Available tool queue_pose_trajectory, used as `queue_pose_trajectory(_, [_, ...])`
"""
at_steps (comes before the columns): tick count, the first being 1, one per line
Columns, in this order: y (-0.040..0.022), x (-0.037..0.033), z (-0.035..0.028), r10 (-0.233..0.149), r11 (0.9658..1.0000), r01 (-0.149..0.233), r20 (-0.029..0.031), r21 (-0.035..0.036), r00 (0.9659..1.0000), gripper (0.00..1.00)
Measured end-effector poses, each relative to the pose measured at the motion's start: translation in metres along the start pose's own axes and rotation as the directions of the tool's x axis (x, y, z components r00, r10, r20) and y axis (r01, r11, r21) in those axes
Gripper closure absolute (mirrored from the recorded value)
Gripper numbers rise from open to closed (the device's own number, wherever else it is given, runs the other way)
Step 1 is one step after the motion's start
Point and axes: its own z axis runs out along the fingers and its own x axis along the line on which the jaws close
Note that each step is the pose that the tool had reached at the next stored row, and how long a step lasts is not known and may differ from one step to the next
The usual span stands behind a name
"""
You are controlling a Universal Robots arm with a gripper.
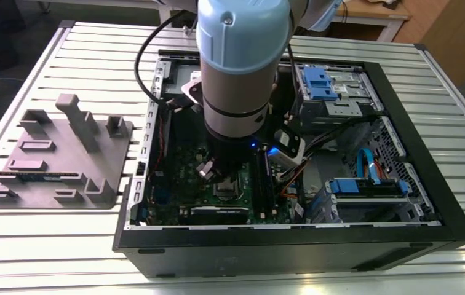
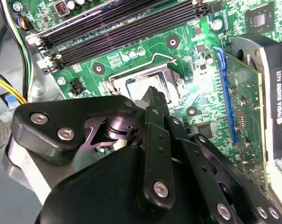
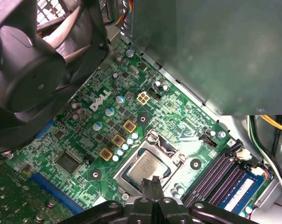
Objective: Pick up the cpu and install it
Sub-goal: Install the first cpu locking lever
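1. The open computer case lies on the counter. The arm reaches down into it over the green motherboard.
2. The cpu lies flat in its socket on the motherboard, silvery top up. In the second wrist view the cpu is partly hidden behind the claw.
3. In the first wrist view the claw has its two fingers pressed together with nothing between them. The tips are right at one edge of the cpu; I cannot tell whether they touch it.
4. Likely risk: if the closed tips bear down on that one edge, the cpu could tip or shift in the socket and bend the contacts beneath.
5. I cannot tell whether the cpu is fully seated; a slightly crooked one would jam under any downward push.
6. The space is tight. The memory slots run just beside the socket, the graphics card stands near, and a fan sits close to the arm's body. A sideways drift could knock any of them.
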Motion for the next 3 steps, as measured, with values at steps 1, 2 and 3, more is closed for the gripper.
queue_pose_trajectory(1, [0.0,0.0,-0.0003,0.0,1.0,0.0,0.0,0.0,1.0,0.9])
queue_pose_trajectory(2, [0.0,0.0,-0.0003,0.0,1.0,0.0,0.0,0.0,1.0,0.9])
queue_pose_trajectory(3, [0.0,0.0,-0.0003,0.0,1.0,0.0,0.0,0.0,1.0,0.9])
